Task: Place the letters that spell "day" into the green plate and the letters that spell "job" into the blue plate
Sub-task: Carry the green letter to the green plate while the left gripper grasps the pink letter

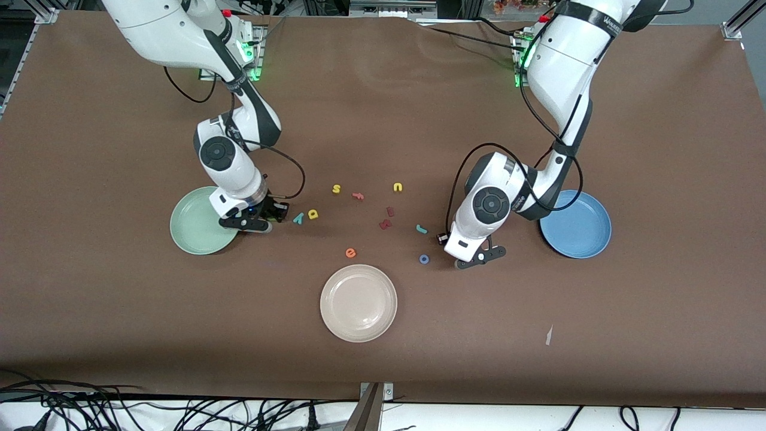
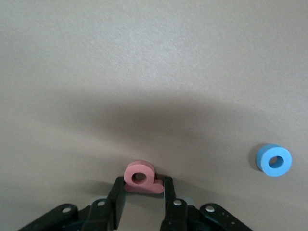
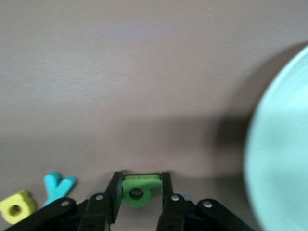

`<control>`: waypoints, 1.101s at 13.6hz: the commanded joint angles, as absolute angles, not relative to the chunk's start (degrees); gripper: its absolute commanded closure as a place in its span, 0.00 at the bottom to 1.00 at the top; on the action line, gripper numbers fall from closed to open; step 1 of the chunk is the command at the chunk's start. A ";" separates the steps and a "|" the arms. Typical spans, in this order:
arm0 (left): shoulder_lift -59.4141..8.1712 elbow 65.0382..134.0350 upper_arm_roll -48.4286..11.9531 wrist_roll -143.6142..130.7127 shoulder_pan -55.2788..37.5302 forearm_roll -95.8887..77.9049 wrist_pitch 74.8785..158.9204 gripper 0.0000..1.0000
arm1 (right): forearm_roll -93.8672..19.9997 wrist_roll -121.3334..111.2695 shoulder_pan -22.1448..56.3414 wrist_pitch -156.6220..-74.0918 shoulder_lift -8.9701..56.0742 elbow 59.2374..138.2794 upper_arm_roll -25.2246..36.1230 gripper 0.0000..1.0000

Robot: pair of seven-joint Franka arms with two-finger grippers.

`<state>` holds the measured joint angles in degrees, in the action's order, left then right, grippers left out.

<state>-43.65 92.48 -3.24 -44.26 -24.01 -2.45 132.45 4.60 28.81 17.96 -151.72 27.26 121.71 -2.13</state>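
Brown cloth covers the tabletop under both of my hands. My left gripper point(image 2: 142, 192) sits low between the blue ring "o" point(image 1: 424, 258) and the blue plate point(image 1: 575, 224), its fingers point(image 2: 117, 192) pinching the salmon-pink "b" point(image 2: 142, 178), which I hold on edge with its bowl toward one finger and its stem reaching across to the other, so the long axis spans my jaws. My right gripper point(image 3: 139, 192) sits at the rim of the green plate point(image 1: 197, 230), on the side facing the table's middle, fingers point(image 3: 115, 190) set either side of the dark green "a" point(image 3: 137, 189) and touching it; whether that grip is firm I cannot tell.

Step in hand, as I judge it: one letter taken for each word. Next, each hand calls for a lift and a short carry over its own plate, then a release.

Outward, the teal "y" point(image 1: 298, 218) and yellow "d" point(image 1: 313, 214) lie just beside the right gripper; the teal "j" point(image 1: 422, 228) lies near the "o". Both plates hold no letters yet.
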 commanded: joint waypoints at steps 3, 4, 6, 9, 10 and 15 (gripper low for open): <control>-42.19 90.88 -2.99 -41.16 -21.72 -1.41 125.88 0.77 | 4.31 18.66 17.40 -136.35 23.21 115.68 2.19 0.76; -40.71 91.49 -2.99 -38.70 -20.84 -1.41 123.51 0.77 | 4.05 15.94 17.40 -133.88 22.94 114.36 3.42 0.76; -37.63 93.15 -3.08 -32.82 -17.68 -1.41 119.72 0.77 | 3.78 11.27 17.40 -131.58 22.50 113.47 5.79 0.76; -29.65 102.10 -3.08 -22.28 -12.50 -1.41 119.44 0.81 | 2.03 8.27 17.31 -131.49 22.50 113.91 7.64 0.55; -27.10 105.09 -3.08 -18.23 -10.31 -1.32 119.70 0.81 | 1.41 8.35 17.40 -131.40 22.50 113.91 7.65 0.46; -17.68 121.78 -3.16 -3.01 -1.60 2.80 129.08 0.83 | 0.44 10.88 17.49 -131.31 22.15 113.73 6.77 0.37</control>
<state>-23.66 111.82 -2.38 -7.23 -4.41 0.08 123.08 1.60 9.97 17.42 -132.15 22.86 113.86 7.40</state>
